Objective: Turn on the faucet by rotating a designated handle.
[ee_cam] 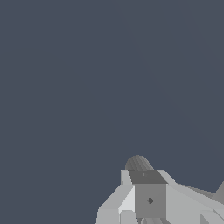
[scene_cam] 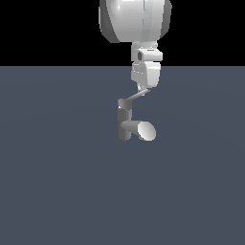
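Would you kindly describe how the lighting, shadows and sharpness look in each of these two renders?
Exterior view: flat, even light, no cast shadows on the floor, the faucet sharp with a bright spout face; wrist view: similarly flat shading, crisp edges, no glare or blur.

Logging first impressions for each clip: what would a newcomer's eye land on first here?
First, the big white robot arm descending from the top middle of the exterior view, its end effector right at the tip of the handle. Just below stands the small grey faucet on the plain slate floor, its pale oval spout face turned toward the exterior view's right.
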Action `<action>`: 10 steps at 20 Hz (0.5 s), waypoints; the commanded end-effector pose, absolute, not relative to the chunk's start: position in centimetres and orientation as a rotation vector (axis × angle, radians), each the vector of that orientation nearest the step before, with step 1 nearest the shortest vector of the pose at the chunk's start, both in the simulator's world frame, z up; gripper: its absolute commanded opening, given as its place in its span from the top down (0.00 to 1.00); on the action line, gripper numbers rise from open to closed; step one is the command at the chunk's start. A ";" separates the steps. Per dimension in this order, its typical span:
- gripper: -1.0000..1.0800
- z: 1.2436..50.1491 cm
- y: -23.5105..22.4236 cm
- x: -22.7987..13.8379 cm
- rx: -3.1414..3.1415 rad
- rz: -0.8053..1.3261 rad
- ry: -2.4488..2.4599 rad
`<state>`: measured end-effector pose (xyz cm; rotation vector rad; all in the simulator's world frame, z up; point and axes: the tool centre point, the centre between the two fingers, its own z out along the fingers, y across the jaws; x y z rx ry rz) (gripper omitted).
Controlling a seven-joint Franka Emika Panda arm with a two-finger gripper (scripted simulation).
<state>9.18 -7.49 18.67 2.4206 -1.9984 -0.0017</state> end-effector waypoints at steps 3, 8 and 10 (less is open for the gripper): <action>1.00 18.2 -8.2 9.8 2.390 0.001 -2.037; 1.00 18.2 -8.3 9.8 2.388 0.000 -2.041; 1.00 18.2 -8.3 9.8 2.389 0.000 -2.040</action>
